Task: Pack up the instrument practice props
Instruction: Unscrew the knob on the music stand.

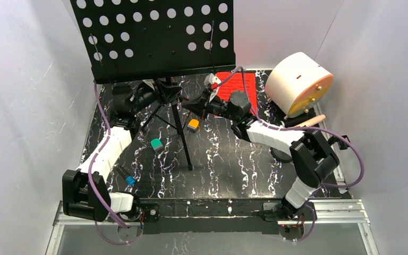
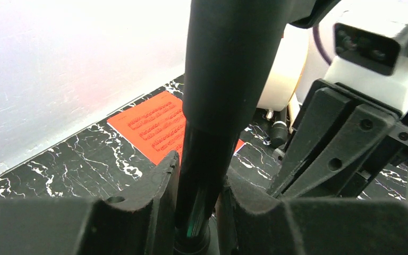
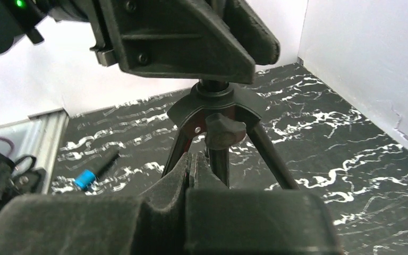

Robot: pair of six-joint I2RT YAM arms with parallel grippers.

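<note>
1. White walls close in a black marbled tabletop (image 1: 228, 164). The perforated music rack (image 1: 154, 37) stands on its tripod toward the far left corner.
2. The left claw (image 2: 199, 191) is clamped on the rack's pole (image 2: 212, 133), with a finger pressed against each side just above the leg hub. I take this as a steadying hold, so the tall, top-heavy rack cannot tip or turn while it is worked on.
3. The right claw (image 3: 191, 167) comes in from the opposite side with its fingers pressed together and nothing between them. It is level with the locking knob (image 3: 224, 130) on the hub and just short of it. It looks placed to nudge or loosen that knob so the legs can fold, though that is only my guess.
4. The red music sheet (image 1: 236, 85) lies flat at the far edge, right of the middle, and neither arm is touching it. It is thin and flush to the surface, so it will probably be awkward to lift.
5. The white cylinder (image 1: 297, 79) sits at the far right corner, apart from this work.
</note>
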